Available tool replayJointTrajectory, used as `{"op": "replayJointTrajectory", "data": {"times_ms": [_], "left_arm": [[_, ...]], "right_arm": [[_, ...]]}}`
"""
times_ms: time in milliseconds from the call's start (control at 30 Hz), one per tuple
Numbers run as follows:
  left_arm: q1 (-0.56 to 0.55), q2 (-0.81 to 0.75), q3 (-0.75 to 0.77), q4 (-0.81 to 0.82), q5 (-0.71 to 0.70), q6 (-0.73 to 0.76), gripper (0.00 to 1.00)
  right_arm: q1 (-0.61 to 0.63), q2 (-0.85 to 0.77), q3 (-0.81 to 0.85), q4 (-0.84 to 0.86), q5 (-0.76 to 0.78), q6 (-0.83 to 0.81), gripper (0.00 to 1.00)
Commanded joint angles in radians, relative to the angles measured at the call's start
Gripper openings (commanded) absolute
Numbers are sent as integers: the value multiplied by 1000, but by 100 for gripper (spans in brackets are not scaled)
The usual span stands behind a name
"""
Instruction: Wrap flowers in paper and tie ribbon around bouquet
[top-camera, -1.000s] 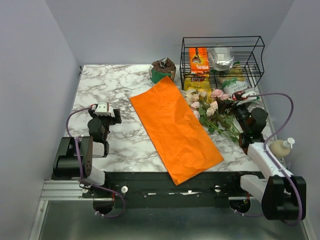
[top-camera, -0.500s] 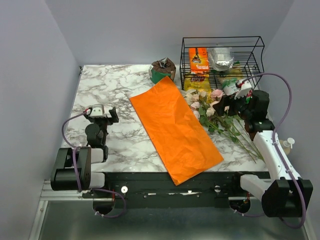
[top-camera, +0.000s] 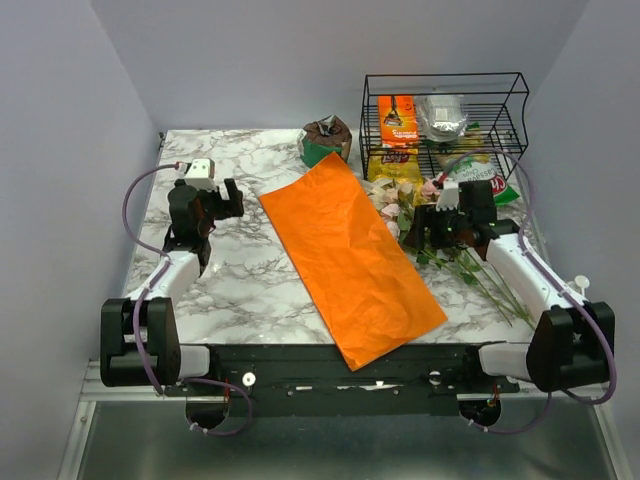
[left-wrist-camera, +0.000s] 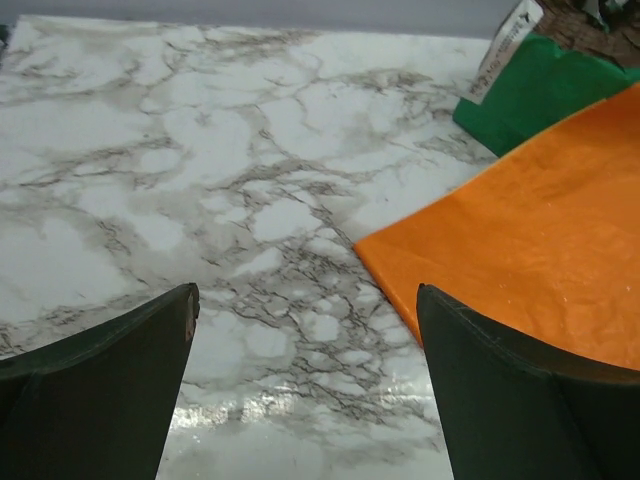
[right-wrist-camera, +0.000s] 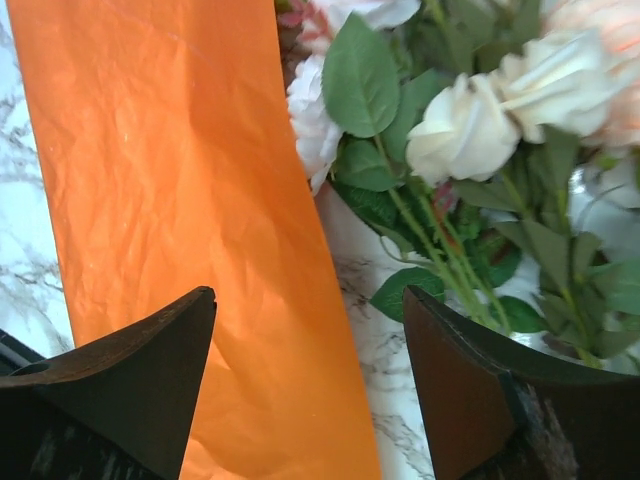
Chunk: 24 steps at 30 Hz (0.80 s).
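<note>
The orange paper (top-camera: 350, 255) lies flat and slanted across the middle of the marble table. The flowers (top-camera: 402, 203), pale pink and cream roses with long green stems, lie bare on the table just right of it. My right gripper (top-camera: 425, 226) hovers over the leaves beside the paper's right edge. It is open, with the paper (right-wrist-camera: 170, 180) and the roses (right-wrist-camera: 465, 130) below its fingers (right-wrist-camera: 310, 292) and nothing between them. My left gripper (top-camera: 225, 200) is wide open above bare marble, left of the paper's far corner (left-wrist-camera: 540, 220). Its jaws (left-wrist-camera: 308, 292) are empty. The ribbon is out of view.
A black wire basket (top-camera: 445, 120) at the back right holds snack packets, with more bags lying in front of it. A green and brown packet (top-camera: 325, 140) sits at the paper's far end (left-wrist-camera: 540, 90). Grey walls close in on three sides.
My right arm came down and moved left and toward the front above the flowers, its jaws narrowing a little. My left arm reached farther back and up, toward the paper's far corner.
</note>
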Motion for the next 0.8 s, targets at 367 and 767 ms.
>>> {"op": "replayJointTrajectory", "data": {"times_ms": [367,767], "left_arm": [[-9,-144,349,-871,169,187,99],[-7,-179,412,-1043,257,276,90]], "right_arm": [[85,276,28,-42,-4,39,70],[144,314,38,1,-87,90,6]]}}
